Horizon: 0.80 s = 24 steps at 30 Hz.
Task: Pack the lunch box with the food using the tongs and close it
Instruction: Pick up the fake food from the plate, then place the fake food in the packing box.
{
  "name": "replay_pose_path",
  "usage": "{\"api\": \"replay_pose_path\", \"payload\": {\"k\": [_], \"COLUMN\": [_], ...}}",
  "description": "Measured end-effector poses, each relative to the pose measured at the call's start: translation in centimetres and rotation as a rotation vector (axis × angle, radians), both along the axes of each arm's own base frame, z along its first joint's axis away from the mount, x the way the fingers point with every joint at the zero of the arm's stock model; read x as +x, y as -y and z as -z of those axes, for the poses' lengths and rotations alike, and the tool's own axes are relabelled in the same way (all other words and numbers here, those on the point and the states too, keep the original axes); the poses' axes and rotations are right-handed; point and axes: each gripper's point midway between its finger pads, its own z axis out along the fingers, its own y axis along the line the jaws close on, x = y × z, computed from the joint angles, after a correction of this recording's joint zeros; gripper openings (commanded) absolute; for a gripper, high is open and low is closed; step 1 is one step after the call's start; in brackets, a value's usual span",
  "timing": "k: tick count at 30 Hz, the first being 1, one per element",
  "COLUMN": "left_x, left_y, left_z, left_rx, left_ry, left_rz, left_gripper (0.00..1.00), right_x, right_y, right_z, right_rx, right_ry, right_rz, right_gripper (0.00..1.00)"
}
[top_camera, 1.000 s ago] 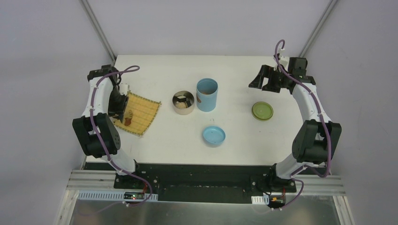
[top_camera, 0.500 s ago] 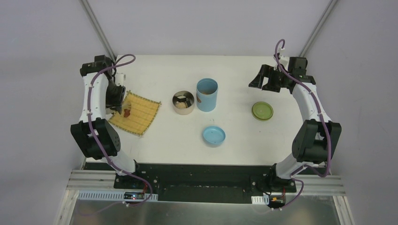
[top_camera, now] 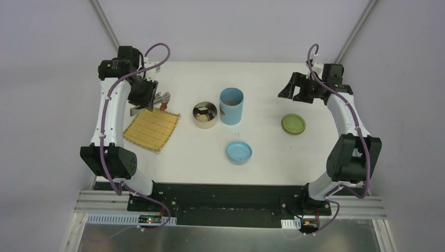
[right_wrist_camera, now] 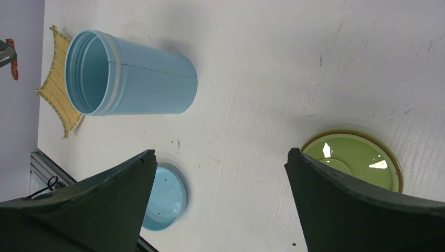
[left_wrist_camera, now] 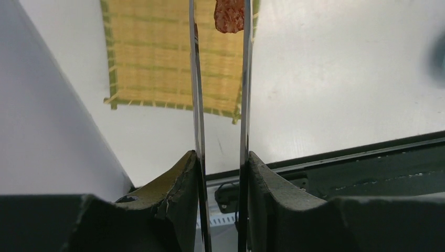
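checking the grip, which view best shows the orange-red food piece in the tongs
Left wrist: the orange-red food piece sits large between the slim silver tongs. Top external shows a speck; right wrist, an edge sliver.

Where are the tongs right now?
In the top view the tongs are clamped in the left hand over the bamboo mat's far edge, left of the steel bowl; the left wrist view shows their tips pinching a reddish food piece.

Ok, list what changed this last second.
The left gripper, shut on the tongs, lifted from the mat toward the far edge, carrying a reddish food piece in the tips; the mat is bare. Unmoved: right gripper, bowl, blue cylinder, blue lid and green lid.
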Motion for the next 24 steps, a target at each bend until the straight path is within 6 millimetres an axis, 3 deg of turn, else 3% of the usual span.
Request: {"api": "replay_pose_path", "payload": {"k": [11,15,24], "left_x": [1.9,3.4,5.2], "left_y": [10.9,14.7,20.5], "left_z": [-4.4,-6.1,-6.4], "left_rx": [-0.166,-0.224,-0.274], "left_ry": [0.170,0.241,0.272], "left_rz": [0.298,0.369,0.475], "left_gripper": [0.32,0.32,0.32], "right_x": [0.0,0.0,0.0], "right_y": [0.0,0.0,0.0], "right_z": [0.0,0.0,0.0], "right_rx": [0.000,0.000,0.000], "right_ry": [0.000,0.000,0.000], "right_rz": [0.000,0.000,0.000], "right_gripper": [0.98,0.98,0.98]}}
